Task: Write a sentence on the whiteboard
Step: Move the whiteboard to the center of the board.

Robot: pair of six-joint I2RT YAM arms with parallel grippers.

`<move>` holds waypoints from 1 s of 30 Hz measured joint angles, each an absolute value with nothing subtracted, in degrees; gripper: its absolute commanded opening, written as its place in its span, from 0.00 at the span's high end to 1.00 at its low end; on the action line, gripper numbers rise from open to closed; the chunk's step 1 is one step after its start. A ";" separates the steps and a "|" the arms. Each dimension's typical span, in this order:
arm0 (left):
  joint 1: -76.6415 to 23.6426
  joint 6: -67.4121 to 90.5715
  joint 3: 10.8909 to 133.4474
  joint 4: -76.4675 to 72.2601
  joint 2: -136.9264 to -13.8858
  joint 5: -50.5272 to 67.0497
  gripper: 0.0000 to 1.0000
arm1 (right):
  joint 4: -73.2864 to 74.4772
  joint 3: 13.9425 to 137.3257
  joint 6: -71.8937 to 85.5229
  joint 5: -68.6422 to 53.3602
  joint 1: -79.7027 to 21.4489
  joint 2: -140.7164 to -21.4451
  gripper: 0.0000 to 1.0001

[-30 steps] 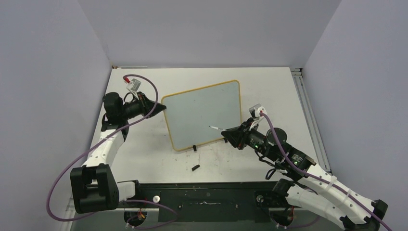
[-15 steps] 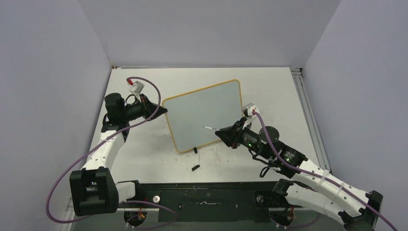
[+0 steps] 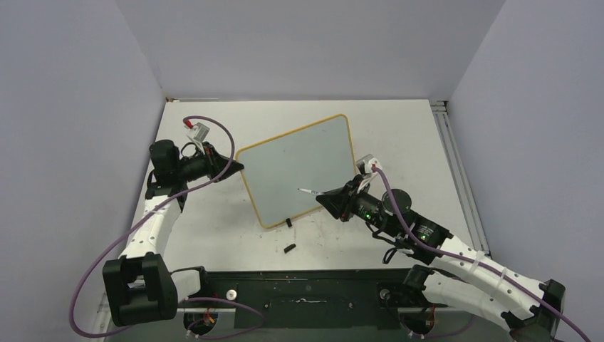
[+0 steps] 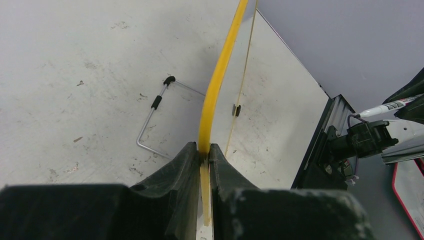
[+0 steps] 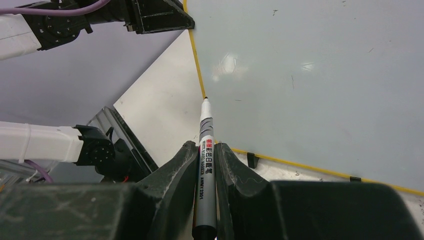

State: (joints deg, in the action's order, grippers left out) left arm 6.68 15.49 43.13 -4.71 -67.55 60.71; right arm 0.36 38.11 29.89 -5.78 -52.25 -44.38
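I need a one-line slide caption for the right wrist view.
Right gripper holds an uncapped marker, tip pointed toward the blank whiteboard, which the left gripper clamps at its edge.

The marker point(image 5: 205, 165) bore small black print along its grey barrel, ending in what looked like "2301". Red characters nearer the marker's tip were too small to read.

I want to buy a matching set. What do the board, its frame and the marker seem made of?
The board face looks like a glossy coated sheet, pale grey-white: it mirrors light spots. Its frame looks like yellow plastic or rubber, smooth and slightly bowed. The marker looks like grey plastic with printed lettering and a dark tip.
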 measured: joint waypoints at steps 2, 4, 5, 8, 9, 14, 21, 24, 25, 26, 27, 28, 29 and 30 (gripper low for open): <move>6.81 15.90 43.09 -4.73 -67.53 61.01 1.00 | -0.14 38.11 29.87 -5.78 -52.36 -44.60 0.95; 6.87 16.10 42.98 -4.73 -67.40 61.12 1.00 | -0.51 38.11 29.87 -5.74 -52.53 -44.93 0.95; 6.92 16.12 42.87 -4.73 -67.22 61.12 0.98 | -0.75 38.11 29.87 -5.67 -52.58 -45.19 0.95; 6.96 16.21 42.44 -4.45 -66.28 61.12 0.81 | -2.35 38.04 29.85 -5.48 -52.66 -46.06 0.95; 6.96 16.29 42.30 -4.32 -66.00 61.10 0.76 | -3.20 37.89 29.85 -5.39 -52.69 -46.33 0.95; 7.27 17.23 42.13 -3.92 -65.54 61.04 0.58 | -7.73 37.69 29.36 -4.64 -53.39 -48.27 0.95; 7.29 18.13 42.13 -4.01 -65.69 60.73 0.54 | -14.33 37.89 28.34 -3.60 -54.22 -55.57 0.95; 7.27 18.74 42.13 -4.14 -66.37 60.71 0.52 | -17.26 38.24 27.62 -3.36 -54.83 -59.11 0.95; 7.22 18.87 42.13 -4.16 -66.63 60.71 0.52 | -18.11 38.37 27.44 -3.27 -54.85 -60.10 0.95; 7.20 18.98 42.13 -4.19 -67.07 60.71 0.52 | -19.29 38.63 27.24 -3.20 -54.85 -61.19 0.95; 7.14 19.09 42.13 -4.25 -67.35 60.71 0.53 | -20.05 38.85 27.05 -3.16 -54.87 -61.93 0.95; 6.96 19.27 42.13 -4.38 -67.70 60.71 0.54 | -20.97 39.27 26.83 -3.01 -54.89 -62.87 0.95; 6.79 19.38 42.13 -4.62 -68.05 60.71 0.55 | -21.82 39.64 26.61 -2.90 -54.92 -63.68 0.95; 6.55 19.53 42.13 -4.89 -68.36 60.73 0.57 | -22.63 40.03 26.37 -2.70 -55.02 -64.49 0.95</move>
State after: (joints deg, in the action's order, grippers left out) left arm 6.55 19.53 42.13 -4.89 -68.36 60.73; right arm -22.63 40.03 26.37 -2.70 -55.02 -64.49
